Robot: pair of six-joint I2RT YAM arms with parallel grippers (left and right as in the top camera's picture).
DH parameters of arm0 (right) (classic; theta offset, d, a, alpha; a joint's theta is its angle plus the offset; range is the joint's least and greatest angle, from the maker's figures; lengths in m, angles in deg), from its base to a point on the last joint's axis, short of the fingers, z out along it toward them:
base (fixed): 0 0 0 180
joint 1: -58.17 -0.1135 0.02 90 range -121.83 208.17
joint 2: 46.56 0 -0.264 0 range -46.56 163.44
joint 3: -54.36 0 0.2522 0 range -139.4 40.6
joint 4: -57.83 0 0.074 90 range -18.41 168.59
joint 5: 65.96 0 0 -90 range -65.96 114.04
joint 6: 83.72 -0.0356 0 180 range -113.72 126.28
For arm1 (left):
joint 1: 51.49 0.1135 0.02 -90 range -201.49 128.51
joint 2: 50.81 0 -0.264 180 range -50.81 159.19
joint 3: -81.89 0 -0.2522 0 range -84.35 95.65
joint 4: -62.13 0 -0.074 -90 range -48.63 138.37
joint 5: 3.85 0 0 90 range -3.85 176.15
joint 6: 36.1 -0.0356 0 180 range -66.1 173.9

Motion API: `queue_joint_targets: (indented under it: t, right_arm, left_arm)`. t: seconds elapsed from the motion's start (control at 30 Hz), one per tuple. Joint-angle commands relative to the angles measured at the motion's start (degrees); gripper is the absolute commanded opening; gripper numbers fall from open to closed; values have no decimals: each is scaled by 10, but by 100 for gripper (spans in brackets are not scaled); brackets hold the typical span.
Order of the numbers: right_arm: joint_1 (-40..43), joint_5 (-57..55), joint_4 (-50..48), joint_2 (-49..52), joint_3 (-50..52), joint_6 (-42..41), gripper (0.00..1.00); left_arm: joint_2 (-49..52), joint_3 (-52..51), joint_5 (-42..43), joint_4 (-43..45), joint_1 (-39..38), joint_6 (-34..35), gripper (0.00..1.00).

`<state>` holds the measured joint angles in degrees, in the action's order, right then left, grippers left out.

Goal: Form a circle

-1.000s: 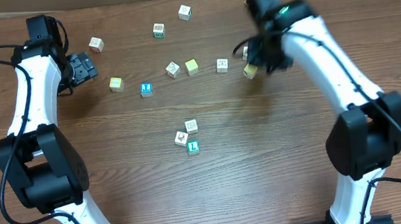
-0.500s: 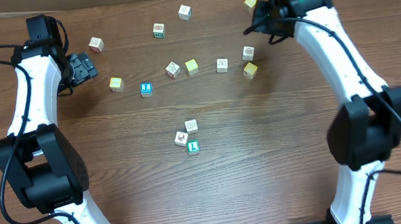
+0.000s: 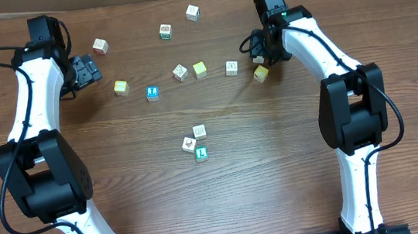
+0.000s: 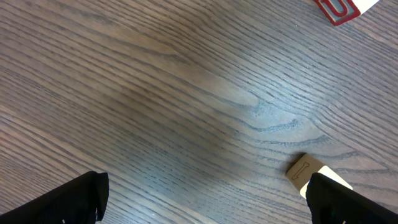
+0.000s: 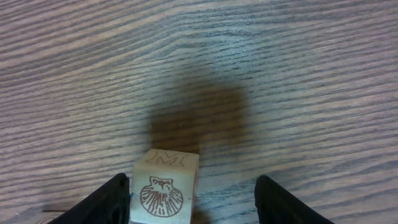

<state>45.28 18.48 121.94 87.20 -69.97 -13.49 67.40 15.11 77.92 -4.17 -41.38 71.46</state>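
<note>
The circle is a tight group of cubes at the table's middle: two whitish cubes (image 3: 200, 131) (image 3: 188, 144) and a green-faced cube (image 3: 201, 154). My right gripper (image 3: 259, 51) (image 5: 194, 205) hovers at the back right, open. A whitish cube with a shell and an M (image 5: 165, 190) sits on the table between its fingers, against the left finger (image 5: 107, 202) and well apart from the right one. My left gripper (image 3: 86, 70) (image 4: 208, 205) is open at the back left, holding nothing. A tan cube (image 4: 307, 171) lies by its right finger.
Loose cubes lie scattered across the back half: whitish ones (image 3: 100, 46) (image 3: 193, 13) (image 3: 180, 72) (image 3: 232, 68), a green-marked one (image 3: 165, 32), yellow ones (image 3: 120, 87) (image 3: 200, 69) (image 3: 260, 72) and a blue-faced one (image 3: 152, 92). A red-printed cube (image 4: 339, 7) shows in the left wrist view.
The right arm swung toward the back edge and came back down over the cube beside the yellow one. Its jaws have widened. The left arm has not moved.
</note>
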Motion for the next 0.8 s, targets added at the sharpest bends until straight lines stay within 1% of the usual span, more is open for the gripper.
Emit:
queue_joint_targets:
  t: [0.0,0.1,0.23,0.43,0.53,0.6,0.67,0.7,0.73,0.77]
  right_arm:
    - [0,-8,-13,14,0,3,61]
    - [0,-4,-12,14,0,3,60]
    - [0,44,-8,14,0,3,60]
    - [0,46,3,16,0,3,38]
    - [0,46,7,17,0,3,38]
    - [0,46,9,17,0,3,31]
    - [1,46,16,15,-5,3,27]
    - [2,46,24,14,-11,3,22]
    - [3,46,38,12,-22,3,19]
    - [3,46,55,9,-37,3,19]
  left_arm:
    - [-6,-4,-3,1,-4,-4,100]
    - [-6,-4,-3,1,-4,-4,100]
    - [-6,-4,-3,1,-4,-4,100]
    - [-6,-4,-3,1,-4,-4,99]
    - [-6,-4,-3,1,-4,-4,99]
    - [-6,-4,-3,1,-4,-4,99]
    - [-6,-4,-3,1,-4,-4,100]
    - [-6,-4,-3,1,-4,-5,100]
    - [-6,-4,-3,1,-4,-4,100]
    - [-6,-4,-3,1,-4,-4,100]
